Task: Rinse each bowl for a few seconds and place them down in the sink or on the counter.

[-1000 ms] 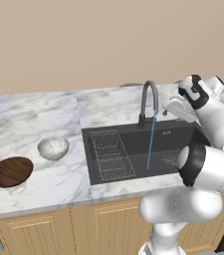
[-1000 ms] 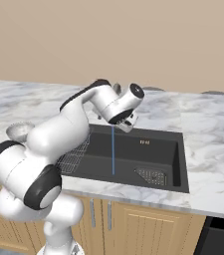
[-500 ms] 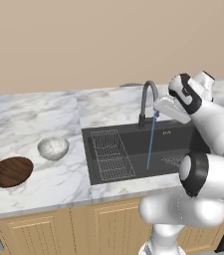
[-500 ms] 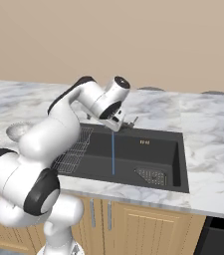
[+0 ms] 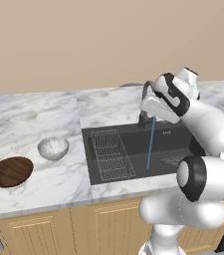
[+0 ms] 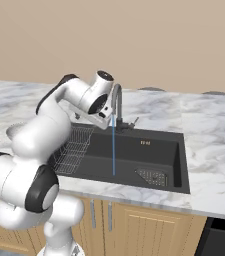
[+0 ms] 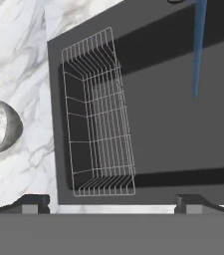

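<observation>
Your claw (image 7: 111,201) stands wide and empty, poised above the large black rectangular sink (image 5: 133,134) near the arched dark grey faucet (image 6: 116,102), where a thin blue stream of water (image 5: 150,144) runs into the basin, ready for rinsing. Neither bowl is wet yet, by my reading: the small speckled white-grey bowl (image 5: 53,147) and the shallow dark brown wood-grain bowl (image 5: 10,171) both sit on the white marble counter (image 5: 29,119), left of the wire rack (image 7: 99,119). Take the nearer speckled one first.
</observation>
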